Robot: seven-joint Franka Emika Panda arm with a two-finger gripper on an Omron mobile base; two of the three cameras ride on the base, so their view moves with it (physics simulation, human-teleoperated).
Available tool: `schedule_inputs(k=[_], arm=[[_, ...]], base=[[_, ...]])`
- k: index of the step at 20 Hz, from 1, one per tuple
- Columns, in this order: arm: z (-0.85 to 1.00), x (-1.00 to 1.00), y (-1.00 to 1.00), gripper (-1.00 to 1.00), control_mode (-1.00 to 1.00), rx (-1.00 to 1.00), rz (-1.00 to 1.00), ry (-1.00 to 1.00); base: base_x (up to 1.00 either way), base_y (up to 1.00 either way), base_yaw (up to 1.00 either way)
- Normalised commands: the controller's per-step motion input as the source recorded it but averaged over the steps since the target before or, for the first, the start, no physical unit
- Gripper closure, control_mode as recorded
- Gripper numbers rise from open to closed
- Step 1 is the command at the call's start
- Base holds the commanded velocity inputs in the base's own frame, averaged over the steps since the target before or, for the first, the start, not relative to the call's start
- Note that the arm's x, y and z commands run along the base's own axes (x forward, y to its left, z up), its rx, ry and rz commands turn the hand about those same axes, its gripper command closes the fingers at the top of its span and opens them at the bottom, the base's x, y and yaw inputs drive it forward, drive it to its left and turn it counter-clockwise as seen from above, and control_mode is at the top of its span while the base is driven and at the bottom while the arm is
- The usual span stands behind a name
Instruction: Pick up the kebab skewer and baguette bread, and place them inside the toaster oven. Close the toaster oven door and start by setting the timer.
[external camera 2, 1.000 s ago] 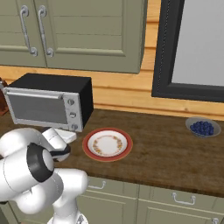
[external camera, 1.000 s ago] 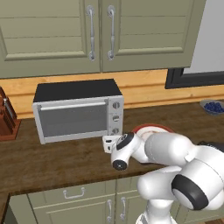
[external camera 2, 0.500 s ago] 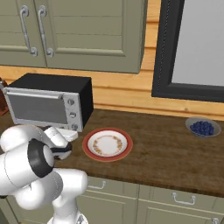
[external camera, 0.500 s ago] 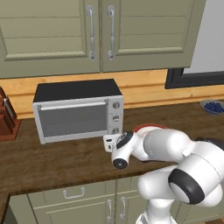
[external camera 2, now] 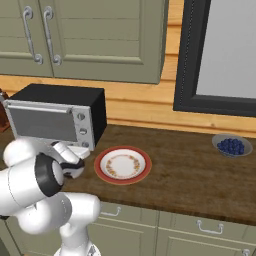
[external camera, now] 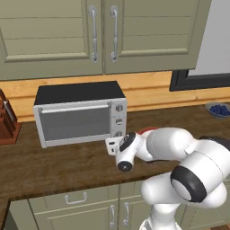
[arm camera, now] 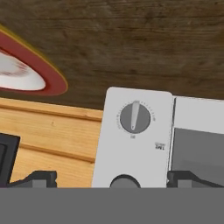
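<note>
Toaster oven (external camera: pixel 76 117): sits toward the left of the counter (external camera: pixel 54 166), against the back wall, its long side running along the wall.
Toaster oven door (external camera: pixel 74 122): upright and closed, the bar handle (external camera: pixel 74 107) along its top edge; whatever lies behind the glass I cannot make out.
Knob panel (external camera: pixel 119 120): the right end of the oven front, three round knobs stacked top to bottom.
Hand (external camera: pixel 111 146): low over the counter, just in front of the oven's lower right corner, pointing straight at the knob panel.
Key relation: in the hand view, which looks rolled upside down, one knob (arm camera: pixel 135 117) lies dead ahead between the two finger tips, and a second knob (arm camera: pixel 124 180) sits closer to them; the timer is probably one of these, but which I cannot tell.
Hand state: finger tips spread wide apart, holding nothing.
Plate (external camera 2: pixel 123 165): red-rimmed, right of the oven, bare of food.
Skewer and bread: I see neither on the counter; judging by the closed door, they may already be inside.
</note>
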Motion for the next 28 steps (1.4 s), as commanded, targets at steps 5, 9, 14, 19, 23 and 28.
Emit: schedule_inputs(k=[5, 9, 14, 19, 23, 28], arm=[[-0.10, 0.08, -0.01, -1.00, -1.00, 0.00, 0.05, 0.00], [-0.16, 0.03, -0.05, -1.00, -1.00, 0.00, 0.04, 0.00], [-0.07, 0.07, -0.02, -1.00, -1.00, 0.00, 0.02, 0.00], [0.00, 0.16, 0.00, -1.00, -1.00, 0.00, 0.00, 0.00], [0.00, 0.07, 0.00, -1.00, -1.00, 0.00, 0.00, 0.00], [0.00, 0.04, 0.00, -1.00, -1.00, 0.00, 0.00, 0.00]], base=[[0.00, 0.00, 0.00], [0.00, 0.00, 0.00], [0.00, 0.00, 0.00], [0.00, 0.00, 0.00], [0.00, 0.00, 0.00], [0.00, 0.00, 0.00]])
